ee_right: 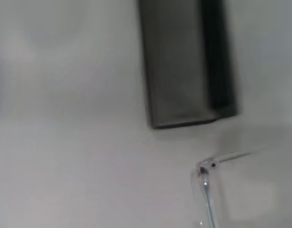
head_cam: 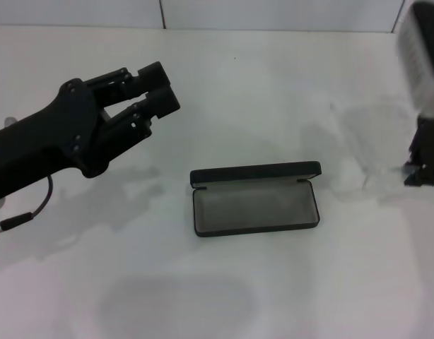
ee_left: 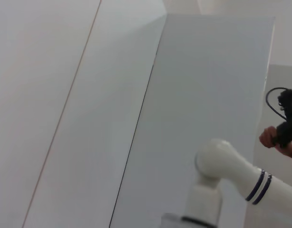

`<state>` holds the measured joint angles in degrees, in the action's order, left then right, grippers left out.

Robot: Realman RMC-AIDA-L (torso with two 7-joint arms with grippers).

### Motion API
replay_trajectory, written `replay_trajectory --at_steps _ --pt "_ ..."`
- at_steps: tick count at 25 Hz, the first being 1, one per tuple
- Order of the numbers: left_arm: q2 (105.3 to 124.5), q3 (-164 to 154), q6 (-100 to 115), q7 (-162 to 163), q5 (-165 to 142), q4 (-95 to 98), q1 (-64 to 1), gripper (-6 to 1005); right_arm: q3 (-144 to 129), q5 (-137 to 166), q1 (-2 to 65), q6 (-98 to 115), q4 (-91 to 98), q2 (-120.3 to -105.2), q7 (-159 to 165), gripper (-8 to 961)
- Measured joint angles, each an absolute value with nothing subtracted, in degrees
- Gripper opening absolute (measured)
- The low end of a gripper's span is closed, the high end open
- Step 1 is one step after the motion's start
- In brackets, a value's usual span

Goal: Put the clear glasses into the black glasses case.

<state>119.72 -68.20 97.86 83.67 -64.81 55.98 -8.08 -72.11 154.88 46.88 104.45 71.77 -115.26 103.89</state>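
Observation:
The black glasses case (head_cam: 254, 209) lies open in the middle of the white table, grey lining up and lid toward the back; the right wrist view also shows the case (ee_right: 181, 71). Right of it, the clear glasses (head_cam: 378, 145) show only as a faint outline that reaches my right gripper (head_cam: 413, 172) at the table's right edge. In the right wrist view, a hinge and thin arm of the clear glasses (ee_right: 207, 180) run toward the camera, so the gripper looks shut on them. My left gripper (head_cam: 162, 87) hovers up and left of the case, fingers partly open and holding nothing.
The white table (head_cam: 224, 296) reaches back to a pale wall. The left wrist view looks away from the table at wall panels, a white robot arm (ee_left: 231, 173) and a person's hand (ee_left: 274, 138) holding something black.

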Motion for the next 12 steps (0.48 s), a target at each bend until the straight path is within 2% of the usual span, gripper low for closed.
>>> replay_trajectory --at_steps 6,12 --pt "119.7 -68.5 98.4 83.9 -64.4 56.2 -9.8 266 -54.5 144.0 41.5 114.6 87.3 -115.25 103.0 112" --pt "119.69 -68.7 100.5 84.1 -63.5 56.7 -13.0 257 -48.8 113.0 29.1 115.9 95.7 -116.04 99.5 113"
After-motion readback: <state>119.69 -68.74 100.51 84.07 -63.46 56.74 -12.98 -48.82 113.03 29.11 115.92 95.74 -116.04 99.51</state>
